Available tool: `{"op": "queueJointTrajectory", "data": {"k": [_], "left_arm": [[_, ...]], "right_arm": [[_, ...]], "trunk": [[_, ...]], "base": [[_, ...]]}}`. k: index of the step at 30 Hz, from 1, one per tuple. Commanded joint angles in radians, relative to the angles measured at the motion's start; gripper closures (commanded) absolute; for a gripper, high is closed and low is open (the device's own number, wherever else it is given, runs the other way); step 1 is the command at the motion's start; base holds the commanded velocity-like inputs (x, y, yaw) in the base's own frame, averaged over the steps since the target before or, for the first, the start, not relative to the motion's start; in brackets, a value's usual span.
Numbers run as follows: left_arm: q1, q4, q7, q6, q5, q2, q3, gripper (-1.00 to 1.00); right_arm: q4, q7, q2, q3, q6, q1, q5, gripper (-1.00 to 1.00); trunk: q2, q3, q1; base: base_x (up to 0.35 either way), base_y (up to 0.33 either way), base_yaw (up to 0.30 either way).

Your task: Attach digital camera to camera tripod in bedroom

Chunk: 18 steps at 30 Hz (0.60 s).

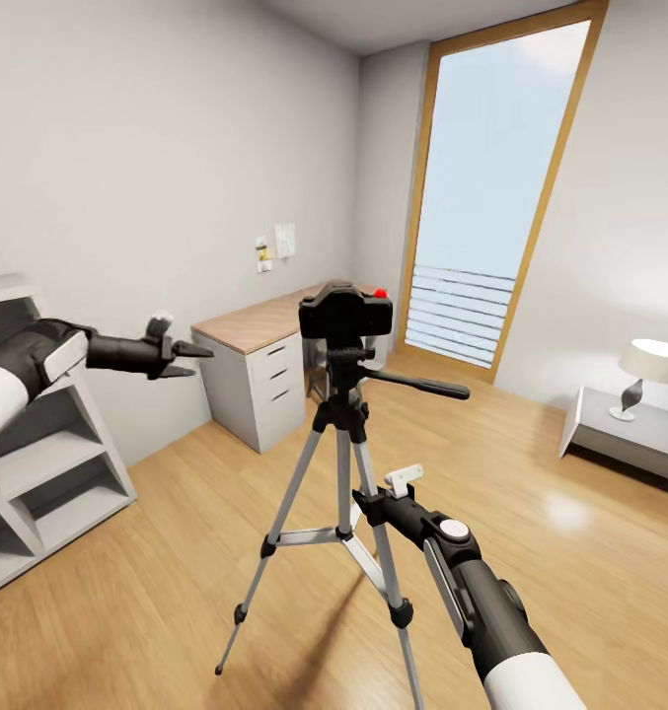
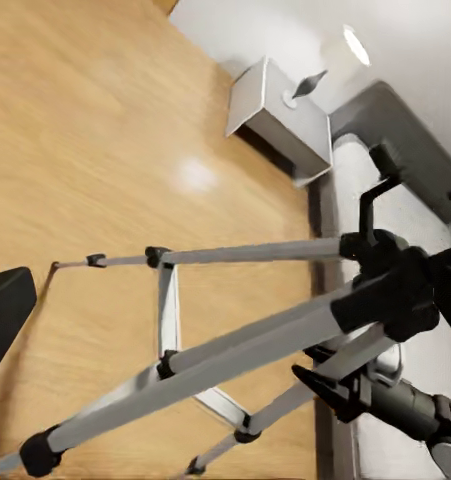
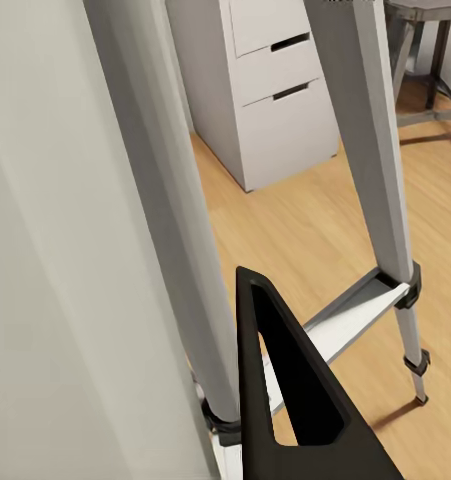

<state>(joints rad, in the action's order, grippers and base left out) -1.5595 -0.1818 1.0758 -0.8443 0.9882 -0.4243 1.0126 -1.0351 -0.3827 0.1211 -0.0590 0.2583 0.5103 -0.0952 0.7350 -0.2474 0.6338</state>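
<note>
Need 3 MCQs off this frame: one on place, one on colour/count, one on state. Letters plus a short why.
1. Where is the camera?
A. on the floor
B. on top of the tripod
C. on the desk

2. What colour is the dot on the camera?
A. red
B. green
C. white

3. What is the left gripper doing?
A. holding the camera
C. gripping a tripod leg
B. holding nothing, in the air beside the shelves

Answers:
1 B: in the head view the black body sits on the tripod's head, above the pan handle.
2 A: a bright red dot shows at its upper right corner.
3 B: its jaws point toward the tripod with only wall behind them, well clear of it.
</note>
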Motion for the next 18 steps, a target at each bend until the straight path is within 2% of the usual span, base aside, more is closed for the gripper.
{"op": "queueJointTrajectory", "data": {"k": [1,4,5,11,12,18], "left_arm": [[0.027,0.021,0.004,0.01,0.011,0.0,0.001,-1.0],[0.115,0.071,0.007,0.071,0.017,0.004,0.001,-1.0],[0.181,0.094,0.006,0.117,0.024,0.006,0.001,-1.0],[0.403,0.135,-0.014,0.262,0.056,0.019,0.001,-1.0],[0.484,0.141,-0.034,0.311,0.068,0.027,0.001,-1.0],[0.711,0.153,-0.139,0.431,0.098,0.054,0.001,-1.0]], "right_arm": [[0.067,-0.004,0.0,0.002,0.024,0.001,-0.041,1.0],[0.067,-0.004,0.0,0.002,0.024,0.001,-0.04,1.0],[0.067,-0.004,0.0,0.002,0.024,0.001,-0.04,1.0],[0.067,-0.005,-0.001,0.003,0.024,0.001,-0.041,1.0],[0.067,-0.005,-0.001,0.003,0.024,0.001,-0.041,1.0],[0.067,-0.006,-0.001,0.004,0.025,0.001,-0.041,1.0]], "trunk": [[0.001,-0.001,0.0],[0.001,-0.001,0.0],[0.001,-0.001,0.0],[0.001,-0.001,0.0],[0.001,-0.001,0.0],[0.001,-0.001,0.0]], "base": [[0.0,0.0,0.0],[0.0,0.0,0.0],[0.0,0.0,0.0],[0.0,0.0,0.0],[0.0,0.0,0.0],[0.0,0.0,0.0]]}}
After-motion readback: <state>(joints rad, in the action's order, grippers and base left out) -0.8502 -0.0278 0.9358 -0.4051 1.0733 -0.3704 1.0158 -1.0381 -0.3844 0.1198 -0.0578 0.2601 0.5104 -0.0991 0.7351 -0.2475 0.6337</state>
